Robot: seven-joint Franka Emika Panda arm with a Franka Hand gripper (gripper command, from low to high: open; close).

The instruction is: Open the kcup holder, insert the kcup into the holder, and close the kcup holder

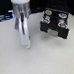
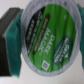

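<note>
The kcup (image 2: 48,39) fills the wrist view, a round green foil lid with white print and a white rim. A black finger (image 2: 7,33) with a teal pad presses against its side, so my gripper (image 1: 26,43) is shut on it. In the exterior view the gripper hangs low over the white table, fingers pointing down; the pod between them is barely distinguishable. The kcup holder (image 1: 54,23), a black box with a pale panel on its front, stands on the exterior view's right, apart from the gripper. Round slots show on its upper face.
The white table (image 1: 18,64) spreads below and toward the exterior view's left of the gripper. Dark clutter (image 1: 0,18) sits along the back edge.
</note>
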